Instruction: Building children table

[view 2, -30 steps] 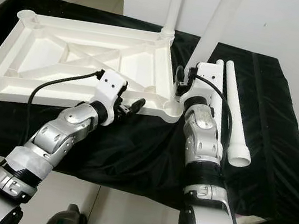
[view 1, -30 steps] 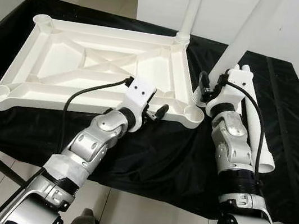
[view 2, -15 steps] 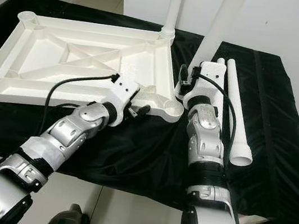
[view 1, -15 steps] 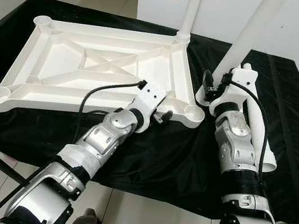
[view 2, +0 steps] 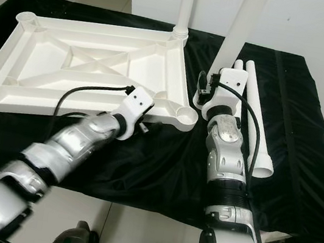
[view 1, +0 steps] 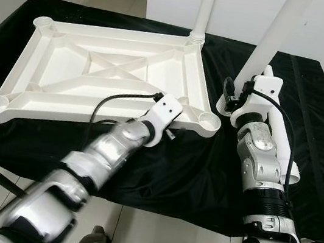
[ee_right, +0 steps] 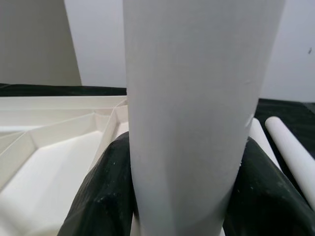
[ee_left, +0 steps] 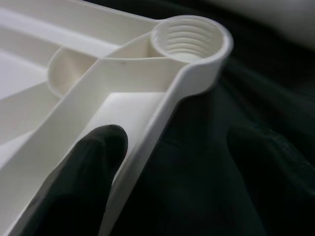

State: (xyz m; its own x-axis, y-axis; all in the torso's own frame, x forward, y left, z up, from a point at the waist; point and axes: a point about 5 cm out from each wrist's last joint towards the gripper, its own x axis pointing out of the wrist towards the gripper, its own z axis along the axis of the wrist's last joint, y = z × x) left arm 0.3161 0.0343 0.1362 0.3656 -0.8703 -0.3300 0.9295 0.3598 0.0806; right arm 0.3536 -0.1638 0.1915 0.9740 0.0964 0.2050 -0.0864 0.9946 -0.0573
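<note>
The white tabletop (view 1: 44, 87) lies upside down on the black cloth. One white leg (view 1: 204, 8) stands upright in its far right corner socket. My right gripper (view 1: 233, 101) is shut on a second white leg (view 1: 285, 24), held nearly upright, its lower end just right of the near right corner socket (view 1: 210, 123). In the right wrist view the leg (ee_right: 197, 98) sits between both black fingers (ee_right: 106, 196). My left gripper (view 1: 171, 133) is open at the tabletop's near rim, close to that socket (ee_left: 189, 42). One finger (ee_left: 93, 152) is inside the rim, the other outside on the cloth.
Two spare white legs (view 2: 256, 112) lie side by side on the cloth to the right of my right arm. The table's front edge (view 1: 155, 204) runs just below my forearms. White walls stand behind the table.
My left gripper has slid right along the near rim toward the corner socket. My right gripper has shifted slightly right with the leg still in it.
</note>
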